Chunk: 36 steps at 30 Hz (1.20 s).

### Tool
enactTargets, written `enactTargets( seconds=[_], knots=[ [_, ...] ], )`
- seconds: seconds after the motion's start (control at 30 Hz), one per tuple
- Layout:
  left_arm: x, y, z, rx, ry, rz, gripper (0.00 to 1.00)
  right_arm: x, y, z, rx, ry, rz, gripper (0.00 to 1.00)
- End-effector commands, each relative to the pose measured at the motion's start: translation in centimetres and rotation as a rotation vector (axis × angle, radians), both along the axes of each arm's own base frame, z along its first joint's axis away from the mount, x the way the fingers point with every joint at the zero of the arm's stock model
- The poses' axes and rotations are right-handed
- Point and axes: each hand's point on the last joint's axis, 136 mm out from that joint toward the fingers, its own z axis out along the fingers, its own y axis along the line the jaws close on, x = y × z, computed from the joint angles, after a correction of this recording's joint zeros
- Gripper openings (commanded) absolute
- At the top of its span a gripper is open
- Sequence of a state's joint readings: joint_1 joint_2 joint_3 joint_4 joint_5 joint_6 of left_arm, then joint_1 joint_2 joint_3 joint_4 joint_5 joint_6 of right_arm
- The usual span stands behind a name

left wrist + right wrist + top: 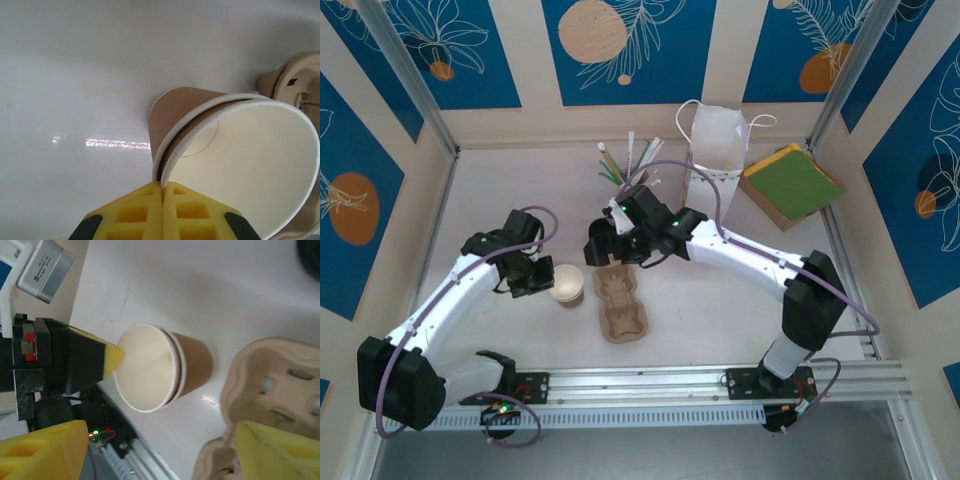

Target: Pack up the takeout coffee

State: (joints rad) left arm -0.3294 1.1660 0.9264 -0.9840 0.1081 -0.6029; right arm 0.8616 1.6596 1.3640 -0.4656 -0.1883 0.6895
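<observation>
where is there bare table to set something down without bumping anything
Bare table lies in the far left corner, between the left wall and the straws. Another free patch lies between the pulp tray and the right arm's base, beside the rail. Crowded: the middle, where left end effector, paper cup, tray and right end effector bunch together.
</observation>
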Motion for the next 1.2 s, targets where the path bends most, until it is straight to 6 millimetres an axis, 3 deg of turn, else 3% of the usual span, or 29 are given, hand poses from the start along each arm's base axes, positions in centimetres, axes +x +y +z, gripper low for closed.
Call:
enactTargets(
  seconds=[0.0, 0.43, 0.9, 1.17],
  knots=[
    [-0.3, 0.0, 0.4, -0.021, -0.007, -0.009, 0.0, -1.0, 2.5, 1.1, 0.099, 0.128, 0.042, 0.71],
    [-0.7, -0.2, 0.3, -0.042, -0.008, -0.004, 0.0, -1.7, 5.4, -1.7, 0.135, 0.338, 0.056, 0.58],
    [-0.4, -0.4, 0.9, -0.056, -0.025, 0.004, 0.0, -2.2, 5.8, -3.5, 0.068, 0.395, 0.061, 0.58],
    [-0.5, -0.3, 0.3, -0.046, -0.008, 0.001, 0.0, -1.3, 5.0, -2.4, 0.055, 0.323, 0.028, 0.58]
  ],
)
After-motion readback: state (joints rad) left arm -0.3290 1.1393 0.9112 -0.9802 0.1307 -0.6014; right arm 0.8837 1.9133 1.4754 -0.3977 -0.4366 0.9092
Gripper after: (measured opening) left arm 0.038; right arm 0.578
